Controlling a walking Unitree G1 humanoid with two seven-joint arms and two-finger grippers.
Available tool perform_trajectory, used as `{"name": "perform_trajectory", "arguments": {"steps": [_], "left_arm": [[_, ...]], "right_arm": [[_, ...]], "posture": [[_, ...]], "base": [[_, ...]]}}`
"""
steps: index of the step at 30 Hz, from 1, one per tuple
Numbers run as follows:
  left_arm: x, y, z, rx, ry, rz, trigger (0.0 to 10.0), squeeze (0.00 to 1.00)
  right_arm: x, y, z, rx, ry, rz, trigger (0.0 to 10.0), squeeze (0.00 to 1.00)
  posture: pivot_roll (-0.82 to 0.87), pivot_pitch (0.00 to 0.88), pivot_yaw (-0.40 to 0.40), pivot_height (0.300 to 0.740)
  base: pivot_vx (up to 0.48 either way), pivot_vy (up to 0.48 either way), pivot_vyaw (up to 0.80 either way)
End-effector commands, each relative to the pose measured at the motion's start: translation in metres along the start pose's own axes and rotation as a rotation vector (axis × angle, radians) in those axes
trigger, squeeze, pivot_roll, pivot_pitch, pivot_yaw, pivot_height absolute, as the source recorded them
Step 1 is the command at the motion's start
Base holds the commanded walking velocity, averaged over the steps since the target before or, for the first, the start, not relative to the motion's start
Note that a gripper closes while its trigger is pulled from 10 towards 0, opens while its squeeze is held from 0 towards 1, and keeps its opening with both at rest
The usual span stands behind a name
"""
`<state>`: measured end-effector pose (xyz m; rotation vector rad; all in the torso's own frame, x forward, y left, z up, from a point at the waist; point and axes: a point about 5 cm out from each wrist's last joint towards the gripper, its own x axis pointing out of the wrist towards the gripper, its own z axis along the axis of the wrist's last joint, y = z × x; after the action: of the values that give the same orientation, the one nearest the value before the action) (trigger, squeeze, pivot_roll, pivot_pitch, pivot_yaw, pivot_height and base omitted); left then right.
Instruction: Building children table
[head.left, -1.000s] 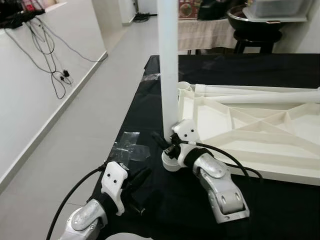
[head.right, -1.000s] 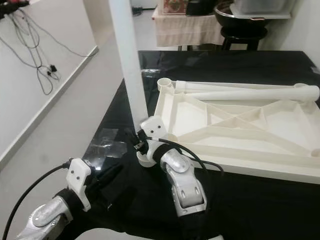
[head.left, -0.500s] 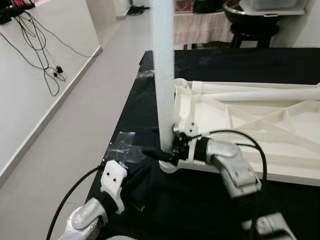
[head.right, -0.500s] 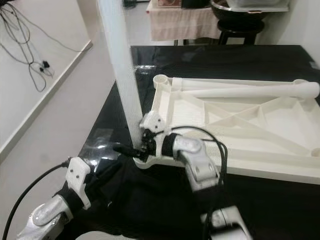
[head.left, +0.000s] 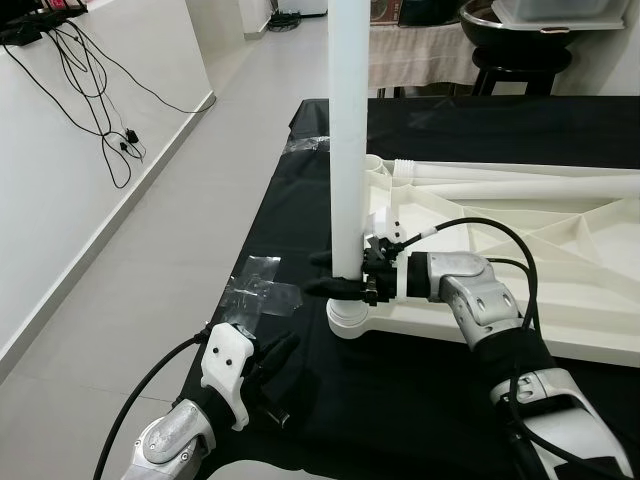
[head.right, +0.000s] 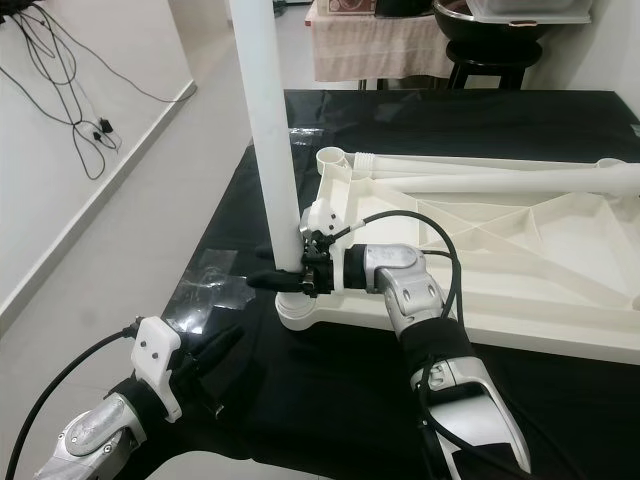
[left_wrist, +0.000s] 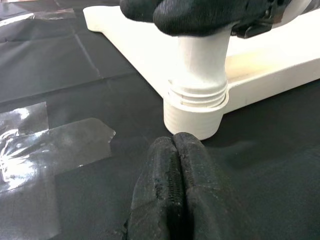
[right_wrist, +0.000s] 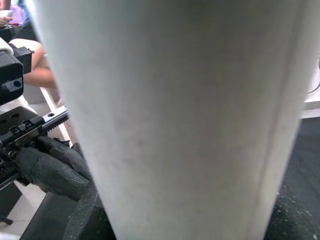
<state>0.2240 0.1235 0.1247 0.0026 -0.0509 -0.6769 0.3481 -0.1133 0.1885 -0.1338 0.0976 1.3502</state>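
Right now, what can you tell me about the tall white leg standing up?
The leg is a plain white tube, plastic by the look, standing upright and running out of the top of the head views. Its foot has screw threads sitting in a round socket at the near left corner of the upside-down white tabletop, on the black cloth. The right gripper grips it just above the socket. The left gripper, shut, sits close by without touching.

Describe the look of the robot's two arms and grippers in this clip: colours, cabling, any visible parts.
Both arms have silver metallic shells with black joints. Each wrist carries a white bracket with two small holes, and a black cable loops along each forearm. The left gripper and right gripper both have long black fingers with a soft, fabric-like covering. The right wrist view shows a toothed black rail at the finger base.
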Motion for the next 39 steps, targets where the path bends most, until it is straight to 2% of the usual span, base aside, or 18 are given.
{"name": "perform_trajectory", "arguments": {"steps": [1,7,9,10,11,12,13,17,21,22,27,28,31,33,34,35,36,39], "left_arm": [[-0.003,-0.001,-0.002,0.01,0.019,0.003,10.0,0.0],[-0.003,-0.001,0.0,0.008,0.018,0.002,10.0,0.0],[-0.005,0.0,0.0,0.008,0.018,0.002,10.0,0.0],[-0.005,0.0,0.0,0.008,0.018,0.002,10.0,0.0],[-0.005,0.001,0.001,0.009,0.017,0.003,10.0,0.0],[-0.005,0.001,0.001,0.009,0.017,0.003,10.0,0.0],[-0.006,0.004,0.001,0.011,0.019,0.004,10.0,0.0],[-0.005,0.006,0.0,0.01,0.022,-0.002,10.0,0.0],[-0.003,0.006,0.0,0.008,0.026,-0.018,10.0,0.0],[-0.003,0.007,0.0,0.011,0.023,-0.006,10.0,0.0],[-0.003,0.008,0.0,0.014,0.017,0.016,10.0,0.0],[-0.002,0.007,0.0,0.014,0.015,0.022,10.0,0.0],[-0.002,0.007,0.0,0.013,0.015,0.022,10.0,0.0],[-0.001,0.006,0.0,0.011,0.014,0.017,10.0,0.0],[-0.001,0.006,0.0,0.011,0.014,0.017,10.0,0.0],[0.0,0.006,0.0,0.01,0.014,0.015,10.0,0.0],[0.0,0.005,-0.001,0.01,0.013,0.014,10.0,0.0],[0.0,0.005,-0.001,0.01,0.013,0.014,10.0,0.0]], "right_arm": [[0.003,0.002,-0.001,0.026,-0.025,0.015,0.0,0.0],[-0.013,0.0,-0.008,-0.022,-0.018,-0.18,0.0,0.0],[-0.017,0.005,-0.024,0.039,-0.014,-0.532,0.0,0.0],[-0.017,0.005,-0.024,0.039,-0.014,-0.532,0.0,0.0],[-0.016,0.012,-0.036,0.084,0.004,-0.795,0.0,0.0],[-0.016,0.012,-0.036,0.084,0.004,-0.795,0.0,0.0],[0.001,0.049,-0.049,0.027,0.083,-0.943,0.0,0.0],[0.01,0.056,-0.047,0.01,0.085,-0.915,0.0,0.0],[0.014,0.05,-0.049,0.038,0.078,-0.871,0.0,0.0],[0.016,0.048,-0.048,0.06,0.058,-0.843,10.0,0.0],[0.02,0.05,-0.044,0.091,0.015,-0.805,10.0,0.0],[0.026,0.053,-0.037,0.104,-0.039,-0.685,10.0,1.0],[0.029,0.056,-0.028,0.085,-0.078,-0.578,10.0,1.0],[0.027,0.055,-0.013,0.009,-0.102,-0.328,10.0,1.0],[0.027,0.055,-0.013,0.009,-0.102,-0.328,10.0,1.0],[0.023,0.05,-0.011,-0.034,-0.073,-0.237,10.0,0.32],[0.019,0.042,-0.01,-0.049,-0.044,-0.159,10.0,0.0],[0.016,0.037,-0.01,-0.053,-0.027,-0.118,10.0,0.0]], "posture": [[-0.01,0.155,0.073,0.74],[-0.02,0.169,0.067,0.74],[-0.02,0.175,0.058,0.74],[-0.02,0.175,0.058,0.74],[-0.03,0.179,0.057,0.74],[-0.03,0.179,0.057,0.74],[-0.04,0.177,0.089,0.74],[-0.04,0.169,0.093,0.74],[-0.03,0.165,0.077,0.74],[-0.03,0.162,0.076,0.74],[-0.03,0.157,0.073,0.74],[-0.02,0.154,0.069,0.74],[-0.02,0.15,0.069,0.74],[-0.02,0.146,0.065,0.74],[-0.02,0.146,0.065,0.74],[-0.02,0.144,0.066,0.74],[-0.01,0.143,0.062,0.74],[-0.01,0.142,0.061,0.74]], "base": [[0.0,0.0,0.0],[0.0,0.0,0.0],[0.0,0.0,0.0],[0.0,0.0,0.0],[0.0,0.0,0.0],[0.0,0.0,0.0],[0.0,0.0,0.0],[0.0,0.0,0.0],[0.0,0.0,0.0],[0.0,0.0,0.0],[0.0,0.0,0.0],[0.0,0.0,0.0],[0.0,0.0,0.0],[0.0,0.0,0.0],[0.0,0.0,0.0],[0.0,0.0,0.0],[0.0,0.0,0.0],[0.0,0.0,0.0]]}}
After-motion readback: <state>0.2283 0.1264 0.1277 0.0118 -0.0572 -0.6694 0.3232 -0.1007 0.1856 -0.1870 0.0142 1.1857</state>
